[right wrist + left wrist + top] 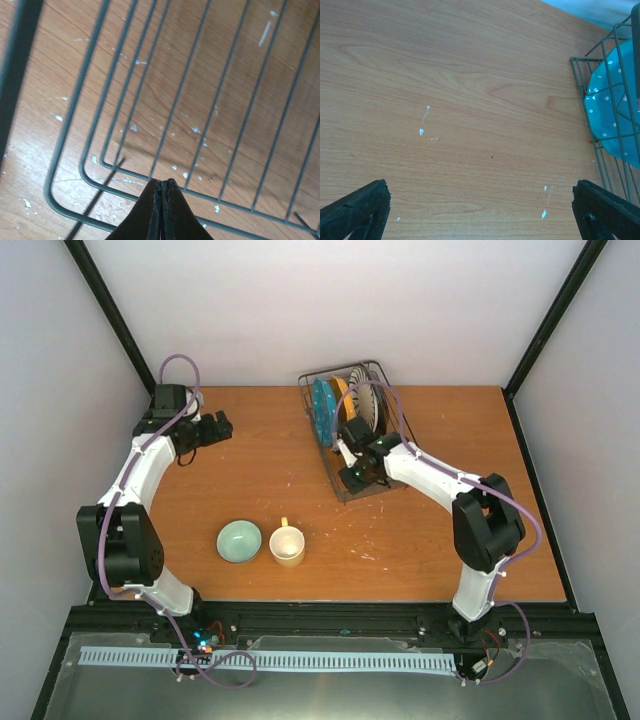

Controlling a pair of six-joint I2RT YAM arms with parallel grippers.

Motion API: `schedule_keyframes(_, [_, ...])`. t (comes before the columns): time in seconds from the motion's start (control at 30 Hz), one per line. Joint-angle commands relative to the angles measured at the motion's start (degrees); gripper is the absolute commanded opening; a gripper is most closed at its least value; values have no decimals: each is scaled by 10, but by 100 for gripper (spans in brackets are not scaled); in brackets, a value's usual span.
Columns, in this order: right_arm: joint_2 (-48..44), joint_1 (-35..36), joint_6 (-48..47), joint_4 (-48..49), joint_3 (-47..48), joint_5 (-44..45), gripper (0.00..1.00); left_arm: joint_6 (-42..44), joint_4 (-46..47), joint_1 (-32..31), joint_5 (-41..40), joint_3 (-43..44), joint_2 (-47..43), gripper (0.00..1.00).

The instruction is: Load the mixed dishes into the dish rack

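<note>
Nearest the arm bases, a mint-green bowl [239, 541] and a cream-yellow mug [287, 545] stand upright just beside each other on the wooden tabletop [200, 500], the bowl on the left, both well apart from either arm.

Farther back at centre, your right gripper [352, 472] hangs over the near end of the dish rack [362, 496]. In its wrist view the fingers [150, 215] are pressed together with nothing between them, and only thin rack wires with wood showing through lie below.

In the rack's far half, plates stand on edge: a teal dotted plate [322, 410] on the left, a yellow-orange plate [343, 395] next, then a striped plate [368, 405]. The right arm and its cable cross them, so you cannot tell whether another plate stands behind.

At far left, your left gripper [222, 425] is spread wide and empty over bare wood. Its wrist view cuts off both fingers [355, 210] at the bottom corners and the teal plate at the right edge.
</note>
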Motion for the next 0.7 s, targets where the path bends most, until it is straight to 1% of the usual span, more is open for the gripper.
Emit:
schedule_keyframes(0.0, [12, 17, -19, -31, 31, -45, 3, 17, 7, 2, -12, -8, -26, 100])
schedule_keyframes(0.27, [35, 48, -29, -87, 81, -92, 3, 14, 23, 2, -7, -47, -44, 100])
schedule_keyframes(0.43, [68, 70, -40, -130, 148, -105, 3, 15, 26, 2, -5, -66, -57, 100])
schedule_keyframes(0.67, [111, 93, -41, -157, 224, -111, 3, 20, 24, 2, -9, -92, -76, 100])
